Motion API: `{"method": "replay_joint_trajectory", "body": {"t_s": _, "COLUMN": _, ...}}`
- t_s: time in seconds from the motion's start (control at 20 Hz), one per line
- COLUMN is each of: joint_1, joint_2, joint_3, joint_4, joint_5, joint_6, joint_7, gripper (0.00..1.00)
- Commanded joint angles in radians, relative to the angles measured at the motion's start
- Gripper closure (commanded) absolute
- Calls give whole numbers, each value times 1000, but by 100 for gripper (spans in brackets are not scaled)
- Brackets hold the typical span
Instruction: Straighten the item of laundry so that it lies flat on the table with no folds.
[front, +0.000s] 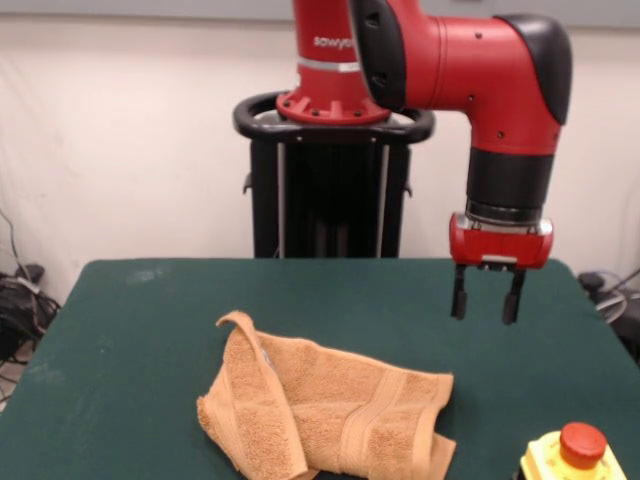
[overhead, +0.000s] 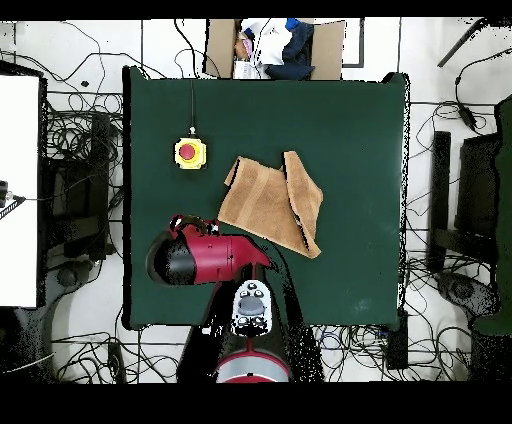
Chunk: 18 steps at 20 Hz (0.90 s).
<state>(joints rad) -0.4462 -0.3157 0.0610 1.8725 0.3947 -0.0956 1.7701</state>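
The red and black arm (front: 470, 80) comes down from above on the picture's right. Its gripper (front: 486, 300) hangs in the air above the green desk (front: 130, 330), its two dark fingers (front: 459, 295) pointing down with a gap between them, holding nothing. The orange-tan towel (front: 325, 410) lies crumpled near the front edge, apart from the gripper, one corner curled up and a fold running across it. A yellow box with a red button (front: 577, 455) sits at the lower right.
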Motion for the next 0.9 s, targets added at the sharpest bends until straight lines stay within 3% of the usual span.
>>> {"method": "replay_joint_trajectory", "body": {"t_s": 0.05, "joint_1": -23, "joint_2": 6, "joint_3": 216, "joint_4": 62, "joint_5": -23, "joint_6": 144, "joint_7": 180, "gripper": 0}}
{"method": "replay_joint_trajectory", "body": {"t_s": 0.5, "joint_1": -115, "joint_2": -2, "joint_3": 310, "joint_4": 116, "joint_5": -70, "joint_6": 163, "joint_7": 146, "gripper": 0}}
{"method": "replay_joint_trajectory", "body": {"t_s": 0.9, "joint_1": -147, "joint_2": -36, "joint_3": 321, "joint_4": 163, "joint_5": -109, "joint_6": 204, "joint_7": 143, "gripper": 0}}
